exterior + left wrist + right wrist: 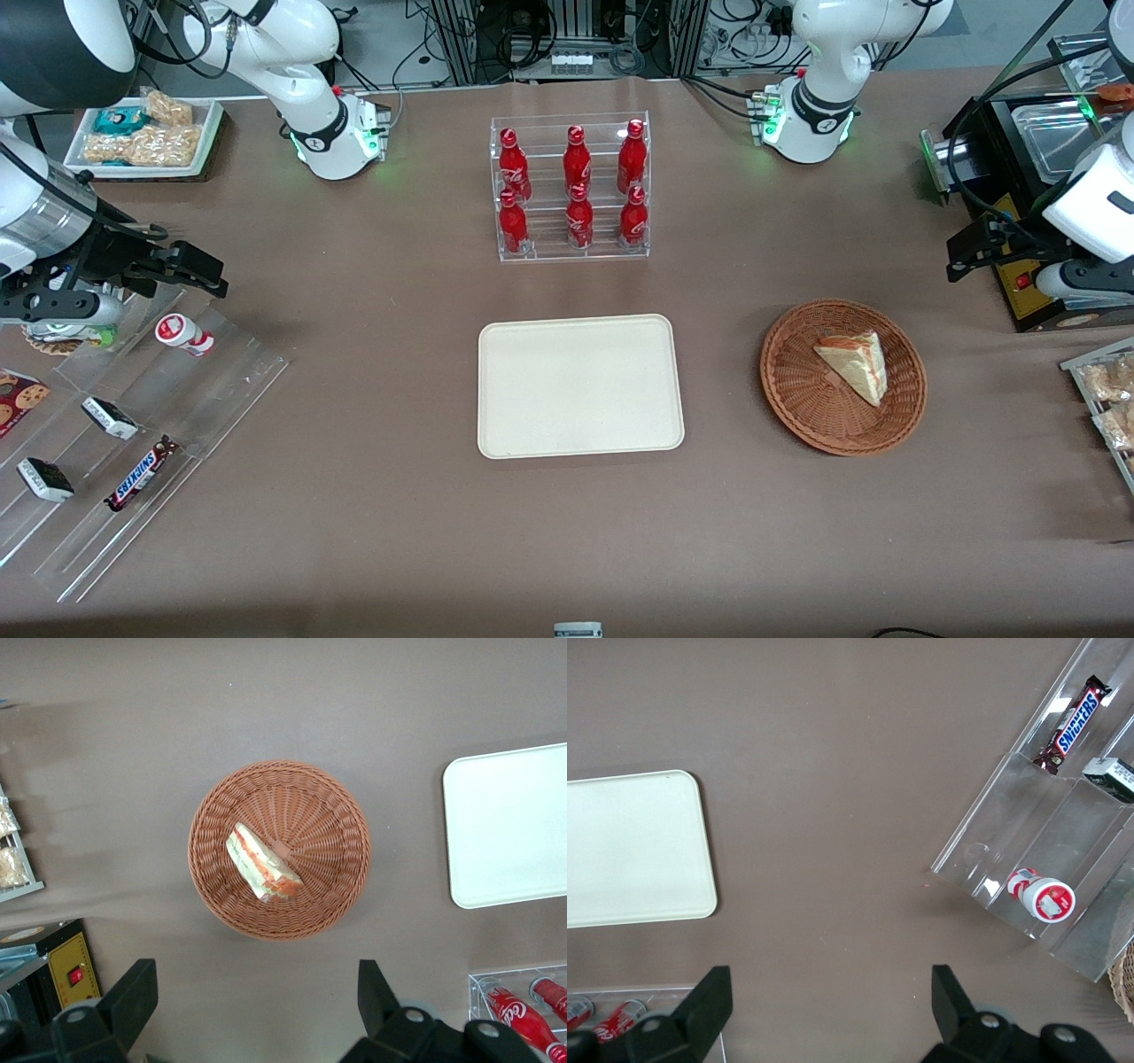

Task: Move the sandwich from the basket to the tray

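The sandwich (855,363) (263,864), a pale wedge with red, orange and green layers along its cut edge, lies in the round wicker basket (797,416) (328,815). The cream tray (580,385) (514,824) lies flat beside the basket, toward the parked arm's end, with nothing on it. My gripper (970,251) (255,992) hangs open well above the table, a little farther from the front camera than the basket and toward the working arm's end. Nothing is between its fingers (133,992).
A clear rack of red cola bottles (571,190) (523,1010) stands farther from the front camera than the tray. A black appliance (1036,177) and a snack rack (1107,399) sit at the working arm's end. Clear racks with snack bars (133,425) lie toward the parked arm's end.
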Robot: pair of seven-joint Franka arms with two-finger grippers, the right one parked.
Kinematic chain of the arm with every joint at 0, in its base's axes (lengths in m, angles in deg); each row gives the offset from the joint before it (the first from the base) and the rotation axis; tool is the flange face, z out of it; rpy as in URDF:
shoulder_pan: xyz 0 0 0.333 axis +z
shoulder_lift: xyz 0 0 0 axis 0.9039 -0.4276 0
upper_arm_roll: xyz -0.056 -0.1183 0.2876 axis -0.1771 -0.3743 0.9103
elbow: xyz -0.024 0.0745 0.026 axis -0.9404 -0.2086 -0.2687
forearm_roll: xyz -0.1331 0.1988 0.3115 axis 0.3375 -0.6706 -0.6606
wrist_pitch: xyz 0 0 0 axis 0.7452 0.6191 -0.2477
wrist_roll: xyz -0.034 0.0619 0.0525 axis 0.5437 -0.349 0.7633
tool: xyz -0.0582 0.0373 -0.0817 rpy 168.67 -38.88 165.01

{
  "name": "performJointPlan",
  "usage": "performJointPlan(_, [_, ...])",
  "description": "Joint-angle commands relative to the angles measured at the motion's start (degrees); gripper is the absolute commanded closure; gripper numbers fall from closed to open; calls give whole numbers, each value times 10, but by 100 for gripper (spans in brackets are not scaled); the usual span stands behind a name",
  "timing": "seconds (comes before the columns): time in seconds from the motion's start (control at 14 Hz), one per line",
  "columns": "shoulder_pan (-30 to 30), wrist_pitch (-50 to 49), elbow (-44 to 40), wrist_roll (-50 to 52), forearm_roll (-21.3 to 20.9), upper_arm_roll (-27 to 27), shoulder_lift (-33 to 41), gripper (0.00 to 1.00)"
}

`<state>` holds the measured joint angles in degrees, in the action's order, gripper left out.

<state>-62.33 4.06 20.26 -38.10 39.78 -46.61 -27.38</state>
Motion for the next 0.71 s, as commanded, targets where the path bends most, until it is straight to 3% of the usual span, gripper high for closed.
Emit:
performJointPlan(0.0, [-10, -17, -15, 0, 3, 10, -6, 0])
performJointPlan(0.64, [-10, -40, 12, 4, 3, 12, -6, 0])
